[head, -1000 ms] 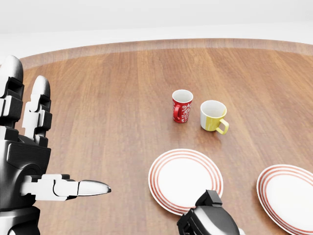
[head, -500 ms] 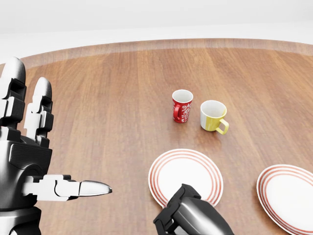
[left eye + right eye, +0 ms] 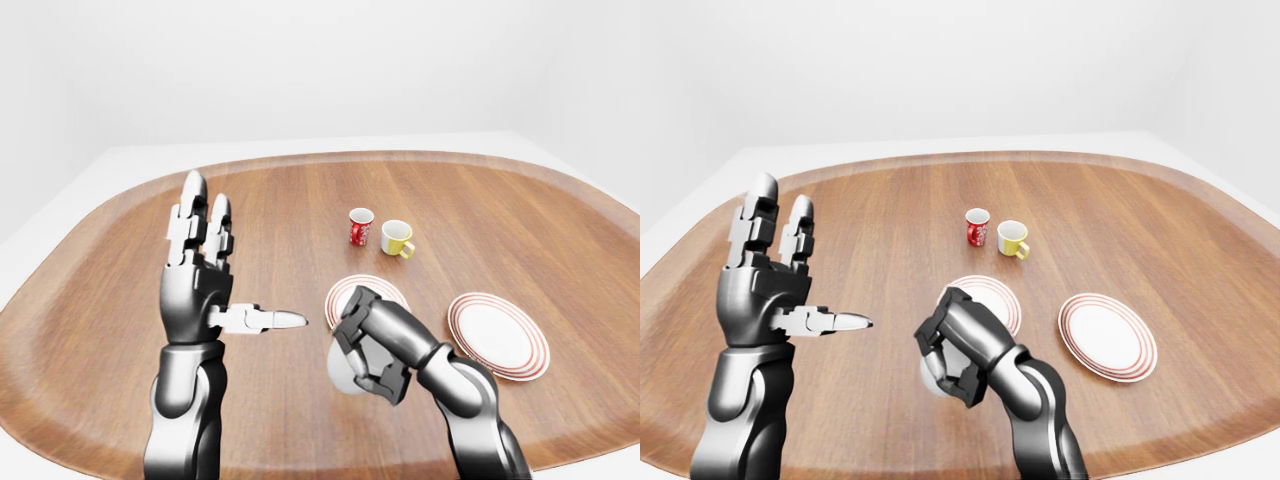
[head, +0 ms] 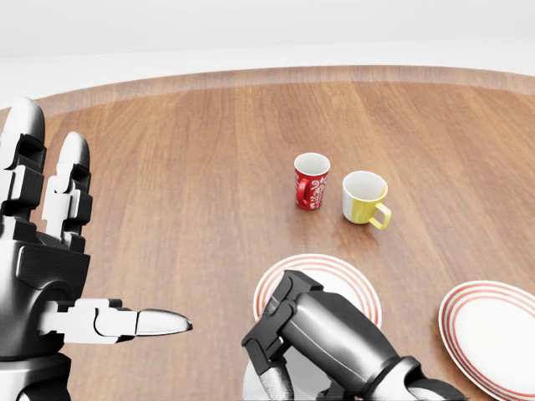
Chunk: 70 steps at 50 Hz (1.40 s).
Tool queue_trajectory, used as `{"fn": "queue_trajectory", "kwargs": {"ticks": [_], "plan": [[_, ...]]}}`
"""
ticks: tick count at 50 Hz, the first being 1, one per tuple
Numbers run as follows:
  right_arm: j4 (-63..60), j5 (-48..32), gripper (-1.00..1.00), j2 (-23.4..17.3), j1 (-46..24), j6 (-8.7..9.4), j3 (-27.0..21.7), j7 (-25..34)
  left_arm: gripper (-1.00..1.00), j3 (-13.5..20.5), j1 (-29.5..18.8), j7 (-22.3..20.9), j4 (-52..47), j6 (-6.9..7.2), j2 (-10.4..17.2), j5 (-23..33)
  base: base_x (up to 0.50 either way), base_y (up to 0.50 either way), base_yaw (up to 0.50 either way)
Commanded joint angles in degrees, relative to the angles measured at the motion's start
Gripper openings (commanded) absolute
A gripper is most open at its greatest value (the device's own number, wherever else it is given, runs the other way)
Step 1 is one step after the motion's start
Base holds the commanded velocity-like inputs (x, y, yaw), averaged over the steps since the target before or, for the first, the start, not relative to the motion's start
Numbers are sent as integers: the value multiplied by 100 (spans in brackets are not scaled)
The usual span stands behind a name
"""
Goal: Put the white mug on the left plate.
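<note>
The white mug (image 3: 342, 370) is gripped in my right hand (image 3: 372, 352), whose fingers close round it. Hand and mug hover just below and left of the left plate (image 3: 388, 291) in the left-eye view. In the head view the right hand (image 4: 294, 341) covers the lower edge of the left plate (image 4: 334, 280), and only a sliver of the mug (image 4: 251, 386) shows at the bottom. My left hand (image 3: 228, 272) is raised upright and open, empty, left of the plate.
A red patterned mug (image 4: 311, 180) and a yellow mug (image 4: 364, 198) stand side by side above the left plate. A second red-rimmed plate (image 4: 493, 330) lies at the right. All rest on a brown wooden table (image 4: 167, 167) with a raised rim.
My right hand has come up into the head view from the bottom edge, moving up and left over the left plate's lower edge with the white mug. The left hand has stayed still.
</note>
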Motion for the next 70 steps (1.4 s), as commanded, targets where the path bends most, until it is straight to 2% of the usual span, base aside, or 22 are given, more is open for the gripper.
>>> {"fn": "queue_trajectory", "kwargs": {"ticks": [1, 12, 19, 24, 31, 32, 33, 34, 36, 37, 40, 52, 61, 64, 70], "plan": [[147, 40, -100, 116, -830, 0, -435, 89, 100, -11, 1, -7, 7, 0, -1, 10, 0, 0, 0], [451, 35, -100, 53, -1763, 0, -914, 89, 100, 1, -3, -12, 29, 0, 2, 15, 0, 0, 0], [1470, 170, -100, -182, -2418, 0, -1205, 89, 100, 12, -22, -3, 7, 0, 4, 8, 0, 0, 0], [2500, 156, -100, -398, -3036, 0, -1341, -363, 100, 31, -36, -2, 19, 0, 8, 2, 0, 0, 0], [3619, 80, -100, -560, -3426, 0, -1419, -1023, 100, 39, -37, 3, -23, 0, 9, -14, 0, 0, 0], [3976, -6, -100, -629, -3517, -231, -1404, -1328, 100, 18, -25, 1, 12, 0, 7, 14, 0, 0, 0], [4131, -112, -100, -648, -3568, -334, -1402, -1465, 100, 11, -18, -1, 30, 0, 6, 25, 0, 0, 0], [4303, -216, -100, -687, -3613, -510, -1388, -1599, 100, 8, -17, -2, 48, 0, 6, 35, 0, 0, 0], [4617, -215, -100, -666, -3693, -605, -1415, -1664, 100, 12, -13, -6, 20, 0, 4, 23, 0, 0, 0], [4958, -362, -100, -734, -3808, -812, -1376, -1883, 100, 17, -18, -5, -15, 0, 7, 12, 0, 0, 0], [5499, -435, -100, -751, -3981, -1000, -1378, -2109, 100, 24, -24, -8, 20, 0, 6, 14, 0, 0, 0], [7568, -1094, -100, -559, -4479, -1000, -979, -2942, 100, -21, 18, -21, 65, 0, -5, 38, 0, 0, 0], [8603, -929, -100, -308, -4974, -1000, -925, -2444, 100, -2, -3, -14, 47, 0, -1, 15, 0, 0, 0], [9279, -954, -100, -369, -5422, -1000, -928, -2694, 100, -2, -1, -17, 65, 0, -1, 15, 0, 0, 0], [9703, -920, -100, -421, -5677, -1000, -912, -2775, 100, -17, 11, -17, 73, 0, -2, 25, 0, 0, 0]]}}
